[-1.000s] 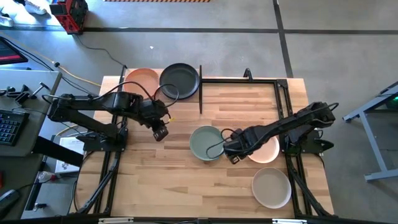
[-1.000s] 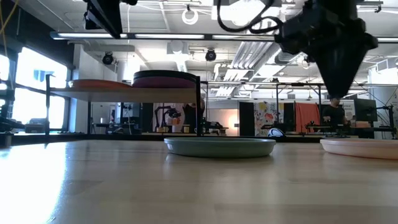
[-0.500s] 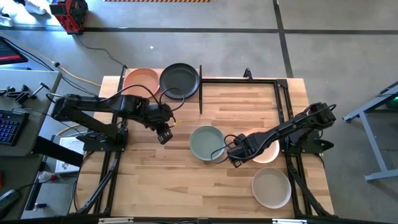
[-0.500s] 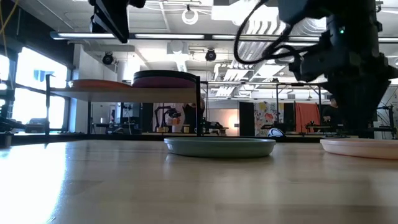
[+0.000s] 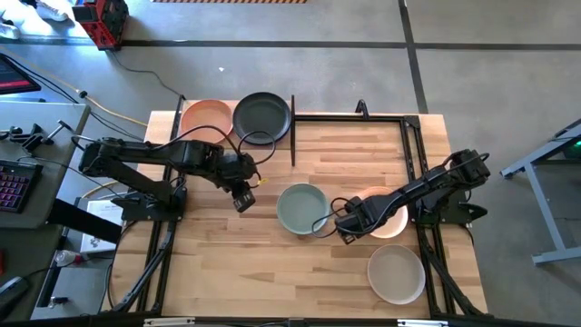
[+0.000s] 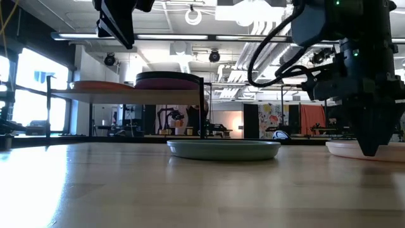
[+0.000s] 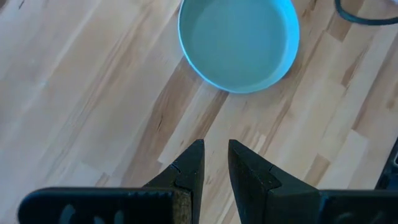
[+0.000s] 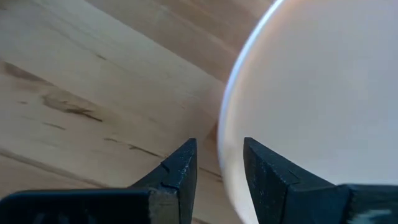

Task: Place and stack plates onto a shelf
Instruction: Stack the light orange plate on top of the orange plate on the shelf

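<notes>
A slatted light-wood counter (image 5: 272, 263) filled the middle of the high view, resting on a black metal frame (image 5: 413, 136). Grey floor (image 5: 472, 54) surrounded it. At about ten o'clock from the counter sat a red device (image 5: 102, 20) on the floor, and at nine o'clock a grey desk (image 5: 36, 136) carried a keyboard (image 5: 11, 189). A yellow cable (image 5: 118, 113) ran toward the counter's far left corner.

My slatted wood tabletop (image 5: 272, 263) | sage green plate (image 5: 301, 208) at centre | peach plate (image 5: 388, 216) at 3 o'clock | beige plate (image 5: 397, 274) at 5 | shelf (image 6: 126, 95) at 11, carrying plates
</notes>
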`<state>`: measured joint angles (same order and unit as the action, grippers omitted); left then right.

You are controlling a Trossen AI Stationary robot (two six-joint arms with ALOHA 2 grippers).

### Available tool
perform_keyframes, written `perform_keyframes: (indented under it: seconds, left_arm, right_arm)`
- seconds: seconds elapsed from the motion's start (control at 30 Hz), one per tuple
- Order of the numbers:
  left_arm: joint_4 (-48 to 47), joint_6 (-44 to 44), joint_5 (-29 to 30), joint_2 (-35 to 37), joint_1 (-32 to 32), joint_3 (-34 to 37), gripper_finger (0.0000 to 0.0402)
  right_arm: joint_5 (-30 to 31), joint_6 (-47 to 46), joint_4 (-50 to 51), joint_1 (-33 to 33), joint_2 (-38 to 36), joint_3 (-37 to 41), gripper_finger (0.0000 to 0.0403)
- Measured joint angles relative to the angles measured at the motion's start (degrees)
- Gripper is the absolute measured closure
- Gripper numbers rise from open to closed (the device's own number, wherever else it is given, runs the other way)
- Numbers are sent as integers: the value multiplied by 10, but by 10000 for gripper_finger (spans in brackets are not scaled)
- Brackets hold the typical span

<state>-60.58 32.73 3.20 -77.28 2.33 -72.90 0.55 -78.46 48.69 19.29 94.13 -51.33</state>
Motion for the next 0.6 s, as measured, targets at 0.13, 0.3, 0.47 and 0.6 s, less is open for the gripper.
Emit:
perform_keyframes:
  seconds: [0.13,0.3,0.47,0.6]
  left_arm:
    - [2,-2,0,0,0,0,339]
    - [2,-19,0,0,0,0,339]
    - [2,-19,11,0,0,0,339]
    - [3,-19,25,0,0,0,339]
  right_arm:
    - [0,0,1,0,0,8,295]
    - [1,0,0,0,0,18,316]
    - [0,0,-5,0,0,18,362]
    - [-9,3,-5,-1,0,15,397]
